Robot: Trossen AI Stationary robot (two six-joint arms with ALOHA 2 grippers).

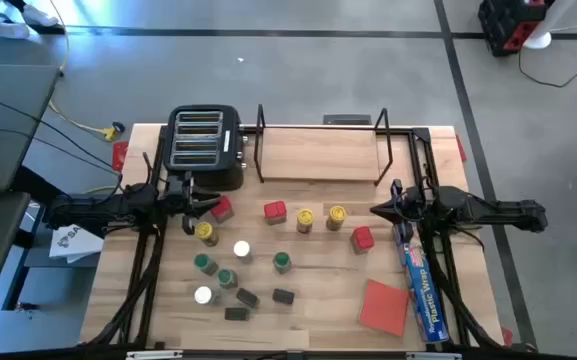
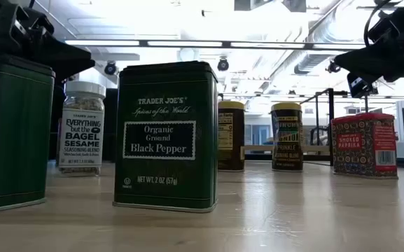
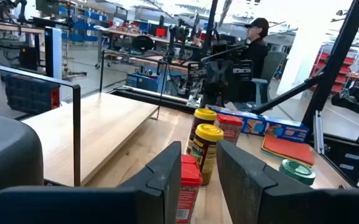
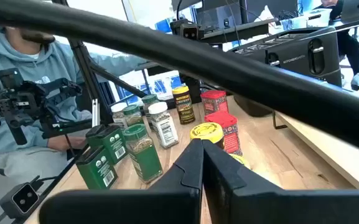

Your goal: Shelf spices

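Note:
Spice jars and tins stand upright on their bases on the wooden table: three yellow-topped jars (image 1: 320,217), red tins (image 1: 275,211), green tins (image 1: 226,278), white-lidded jars (image 1: 241,250) and small black ones (image 1: 247,297). The shelf (image 1: 323,160), a black wire rack with a wooden base board, stands at the far edge. My left gripper (image 1: 208,207) is part open, well above a red-topped tin (image 3: 190,174), which shows between its fingers. My right gripper (image 1: 376,211) is shut with nothing in it, right of the yellow jars. My left gripper comes level from the table's left, with the red-topped tin standing below its two fingers. The tin stands on the table, well below the fingers. Neither finger touches it.
A black toaster (image 1: 203,145) stands left of the shelf. A long blue plastic-wrap box (image 1: 423,290) and a flat red pad (image 1: 386,305) lie at the right front. Beyond the table, a person in a light hoodie (image 4: 17,68) sits near its front side.

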